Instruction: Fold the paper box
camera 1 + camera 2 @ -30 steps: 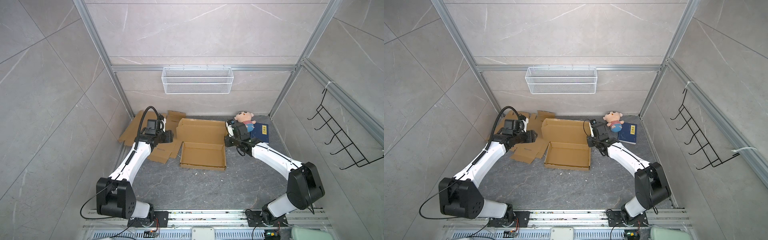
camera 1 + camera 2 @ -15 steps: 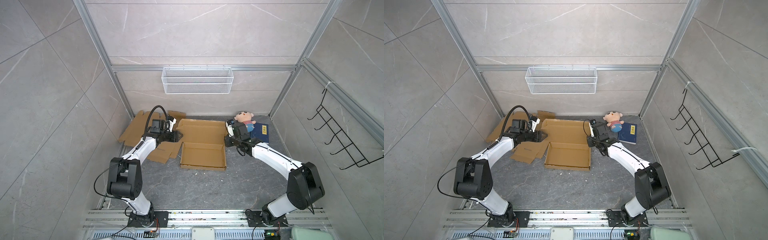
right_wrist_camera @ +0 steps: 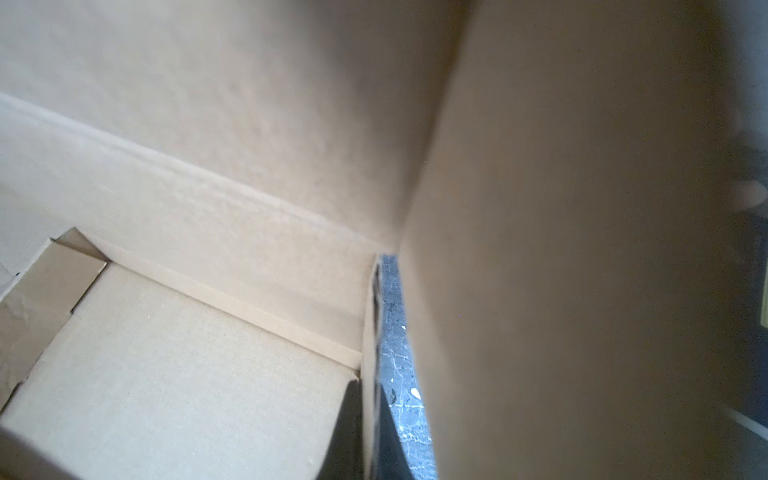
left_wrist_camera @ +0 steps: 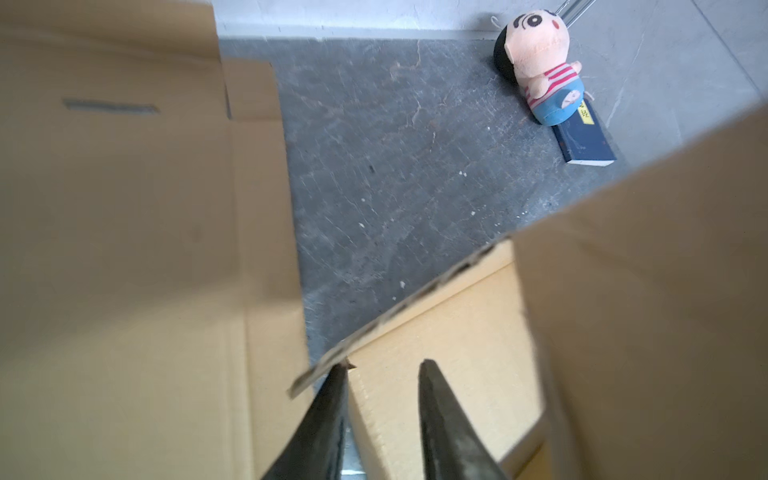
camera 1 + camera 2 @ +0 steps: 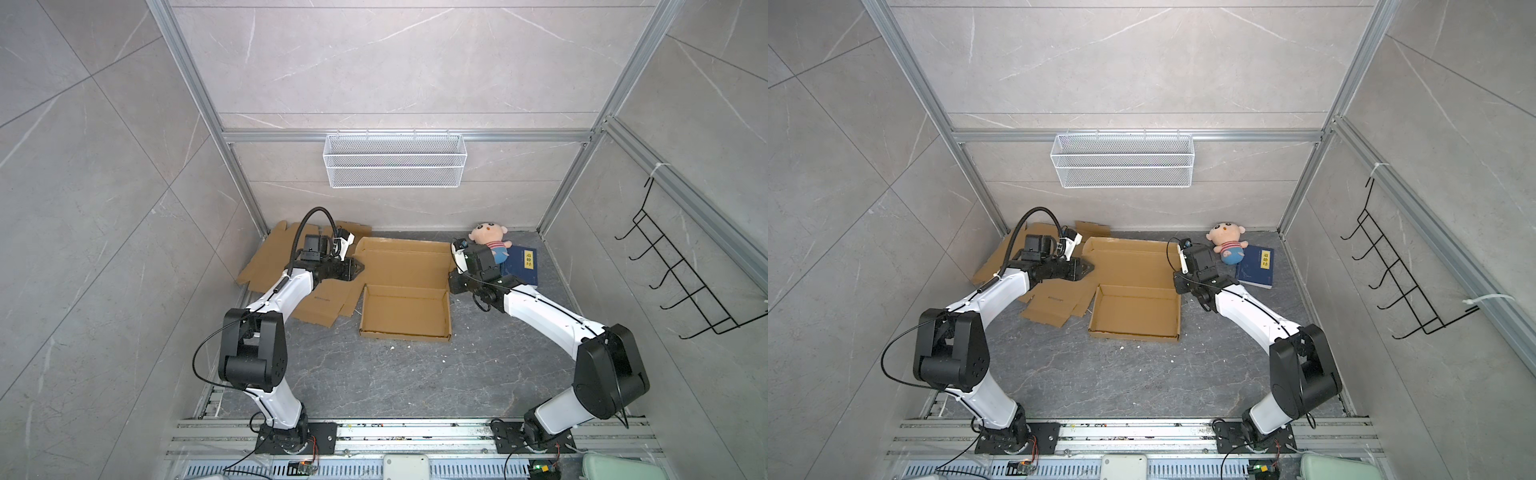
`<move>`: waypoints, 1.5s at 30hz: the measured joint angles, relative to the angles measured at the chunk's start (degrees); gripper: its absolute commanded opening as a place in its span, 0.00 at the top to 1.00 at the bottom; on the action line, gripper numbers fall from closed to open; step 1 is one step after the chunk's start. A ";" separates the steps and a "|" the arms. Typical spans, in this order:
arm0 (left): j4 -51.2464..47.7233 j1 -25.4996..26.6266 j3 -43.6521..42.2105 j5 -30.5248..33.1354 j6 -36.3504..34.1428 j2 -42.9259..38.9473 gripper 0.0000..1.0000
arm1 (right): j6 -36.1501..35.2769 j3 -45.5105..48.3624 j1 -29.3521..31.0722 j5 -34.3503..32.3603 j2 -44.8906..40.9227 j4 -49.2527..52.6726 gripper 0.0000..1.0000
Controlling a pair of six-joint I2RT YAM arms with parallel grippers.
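Observation:
The paper box, brown cardboard, lies mid-floor in both top views: a shallow tray (image 5: 405, 309) with its lid (image 5: 403, 262) laid open behind it. My left gripper (image 5: 359, 267) (image 5: 1090, 268) reaches in at the lid's left edge. In the left wrist view its dark fingers (image 4: 332, 399) stand apart, a lid flap's edge (image 4: 415, 303) touches the tip of one finger, and paler cardboard (image 4: 386, 415) lies in the gap. So the left gripper (image 4: 384, 370) is open. My right gripper (image 5: 451, 286) (image 5: 1177, 286) is shut on the tray's right wall (image 3: 369, 340).
Flat cardboard sheets (image 5: 270, 262) and a folded piece (image 5: 328, 303) lie left of the box under my left arm. A plush doll (image 5: 488, 241) and a blue book (image 5: 521, 266) sit at the back right. A wire basket (image 5: 395, 166) and a hook rack (image 5: 681, 282) hang on the walls.
My left arm has swung right from over the flat sheets to the lid's left edge, and its jaws have narrowed. The right arm and the box have not moved.

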State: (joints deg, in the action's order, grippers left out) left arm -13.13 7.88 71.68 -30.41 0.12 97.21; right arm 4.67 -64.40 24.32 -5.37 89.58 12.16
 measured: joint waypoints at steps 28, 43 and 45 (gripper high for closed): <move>7.45 -4.26 -0.13 -12.22 2.32 4.76 0.80 | -0.11 -0.11 0.00 0.15 0.00 0.00 1.00; 11.28 -1.86 -1.05 -12.15 5.92 4.76 0.95 | 5.22 0.37 2.34 -3.87 0.04 -1.18 1.00; 13.29 -1.81 -2.34 -12.13 6.67 4.76 0.99 | 6.38 0.79 2.99 -5.25 0.04 -1.86 1.00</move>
State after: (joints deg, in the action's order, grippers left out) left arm 0.16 6.07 69.34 -42.54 6.79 101.97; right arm 11.05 -63.61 27.31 -10.61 89.62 10.31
